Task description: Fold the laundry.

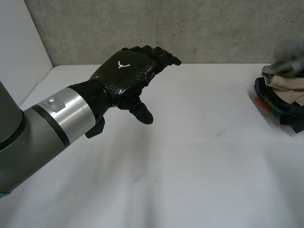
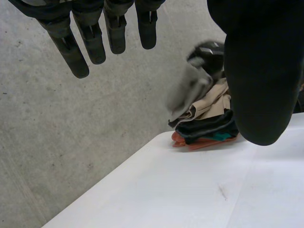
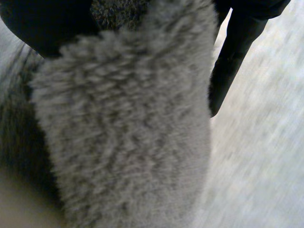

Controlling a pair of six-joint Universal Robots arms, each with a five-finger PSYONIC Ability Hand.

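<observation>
Within right hand (image 3: 235, 61), grey fleece (image 3: 123, 133)

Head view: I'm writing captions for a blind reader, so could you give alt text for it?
The robot's left hand hovers open, fingers straight, over a white table. At the table's right edge sits a pile of laundry in tan, dark and orange layers, with a blurred grey piece just above it.
</observation>
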